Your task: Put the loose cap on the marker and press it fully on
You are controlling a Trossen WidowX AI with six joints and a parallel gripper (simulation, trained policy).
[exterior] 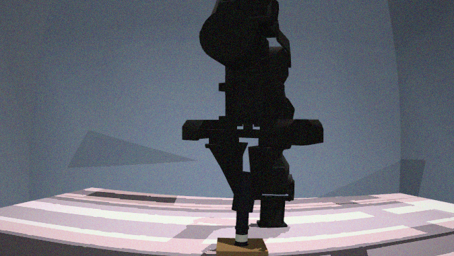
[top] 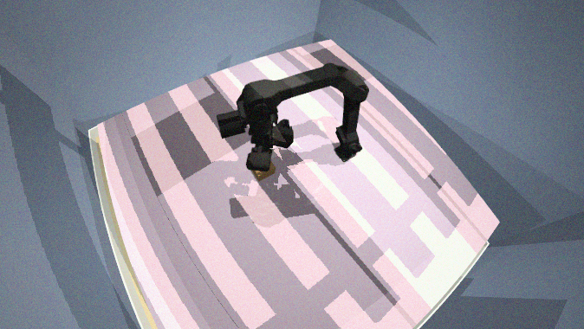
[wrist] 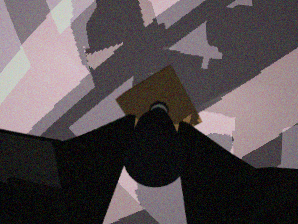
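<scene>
Cap above marker, now to be seated straight.
The black arm (top: 303,84) (exterior: 256,84) should centre the cap before pressing slowly straight down, I judge; a tilt could catch the rim. The gripper (top: 260,159) (exterior: 243,202) (wrist: 156,125) has its jaws clamped on the cap (exterior: 246,182) (wrist: 152,157). The exterior view shows the upright marker (exterior: 242,220) (wrist: 159,106) at six o'clock below it; the top view hides both, showing only the holder block (top: 264,174) (exterior: 232,248) (wrist: 150,92) at six o'clock from the gripper. The wrist view has the marker near the centre, but contact is perhaps too dark to confirm.
</scene>
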